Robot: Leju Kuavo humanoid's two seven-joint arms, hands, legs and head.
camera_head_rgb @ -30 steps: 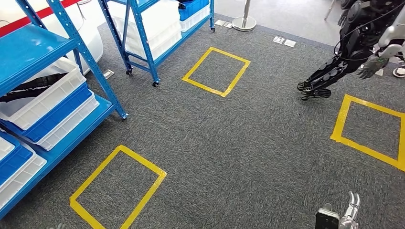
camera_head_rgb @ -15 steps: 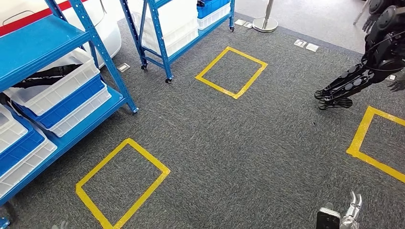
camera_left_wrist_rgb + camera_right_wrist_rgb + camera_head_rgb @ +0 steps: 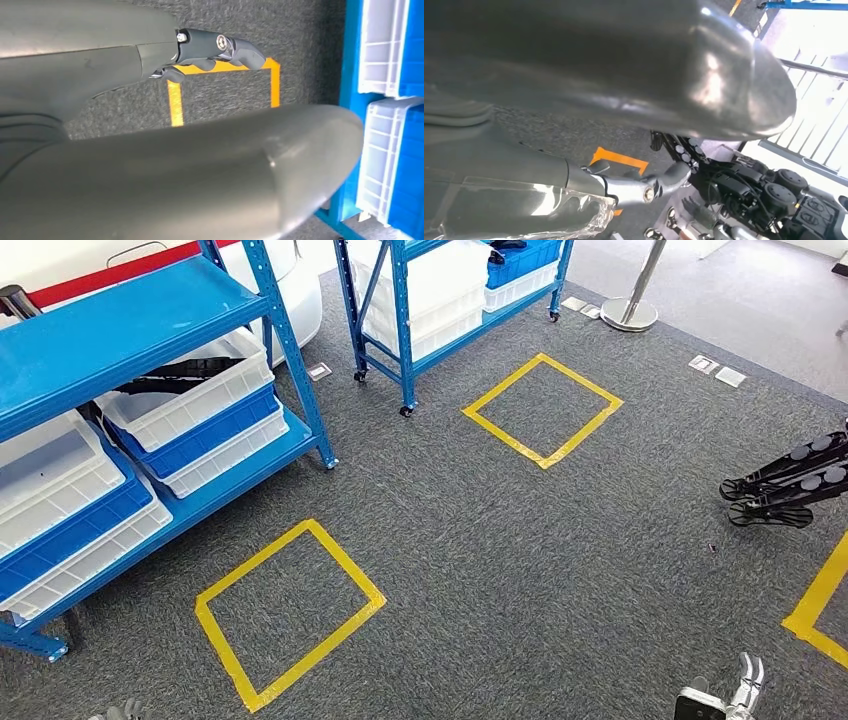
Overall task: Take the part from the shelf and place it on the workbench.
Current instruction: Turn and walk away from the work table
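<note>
- Left robot hand [image 3: 210,50] hangs at the robot's side over the grey carpet [image 3: 520,570], fingers only slightly bent and nothing in them. The right robot hand [image 3: 735,698] also holds nothing, and its fingers are partly bent.
- Just ahead of the left robot hand lies a yellow taped square [image 3: 290,612] (probably the standing mark for the shelf). If the walk ends skewed or short of it, the reach into the bins would likely miss.
- Beyond that square, the blue shelf [image 3: 130,325] holds stacked white and blue bins [image 3: 195,420]. One bin carries a dark part [image 3: 175,378], likely the one to fetch. A low arm could clip the shelf's post [image 3: 290,350] on approach.
- Far off the right robot hand, another robot's black feet [image 3: 785,490] rest on the carpet, a hazard if the turn drifts.
- Against the earlier pictures, the whole view has swung: the shelf sits nearer and more central, so the camera moved, not the things.
</note>
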